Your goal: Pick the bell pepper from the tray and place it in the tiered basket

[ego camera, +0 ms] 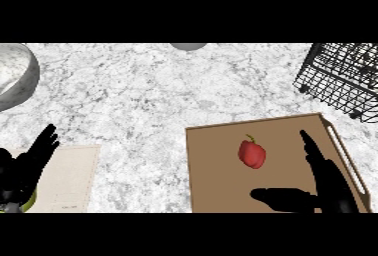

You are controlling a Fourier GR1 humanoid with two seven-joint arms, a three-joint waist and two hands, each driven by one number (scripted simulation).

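Marble counter (148, 100), brown tray (221, 190) on it. Right hand (325, 185) spread wide over the tray, bell pepper (252, 153) just left of its fingers, untouched. Tiered basket (343, 80) well beyond. Left hand (26, 165) resting open.

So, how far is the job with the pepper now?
Nothing is done yet: the red pepper lies on the brown tray. The right hand is open over the tray, beside the pepper, not touching it. Grasping, lifting and placing it in the black wire basket remain. The left hand rests open.
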